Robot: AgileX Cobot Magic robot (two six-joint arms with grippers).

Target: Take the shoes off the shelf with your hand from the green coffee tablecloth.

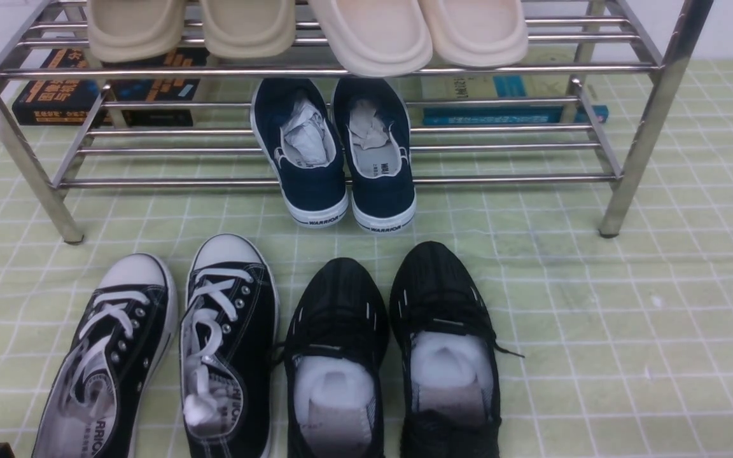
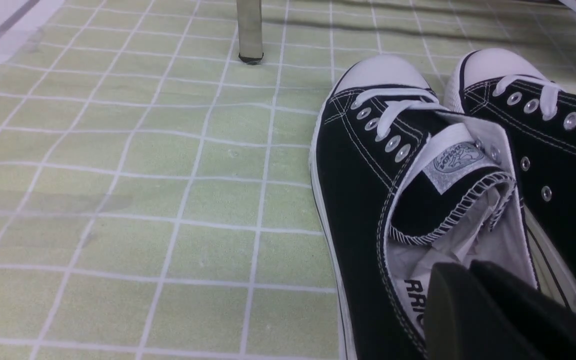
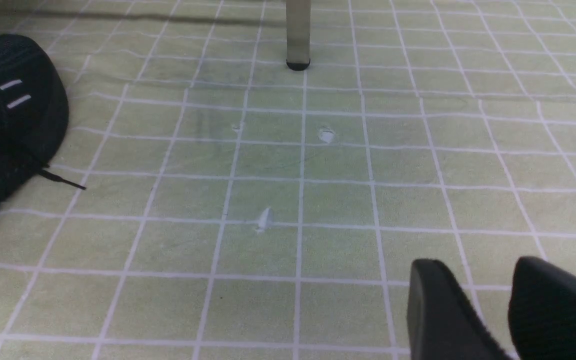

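1. The shoes [image 1: 163,356], black canvas lace-ups with white toe caps, lie side by side on the green coffee tablecloth [image 1: 627,318] covering the counter, in front of the shelf [image 1: 341,181] and not on it. Their toes point toward the rack.
2. A pair of all-black mesh sneakers [image 1: 392,356] sits just beside them, and navy slip-ons [image 1: 335,152] rest on the lower tier.
3. The left end effector [image 2: 473,310] sits at the heel opening of the outer canvas shoe. Its fingers appear close together, but I cannot tell whether they pinch the collar.
4. The right end effector [image 3: 498,310] hovers over bare cloth, its fingers slightly parted and holding nothing.
5. Judged by looks, each shoe is light. The canvas upper is soft and will fold, while the rubber sole is stiff and grippy.
6. The heel collar or a sidewall edge seems the best hold. The loose laces would slip or snag.
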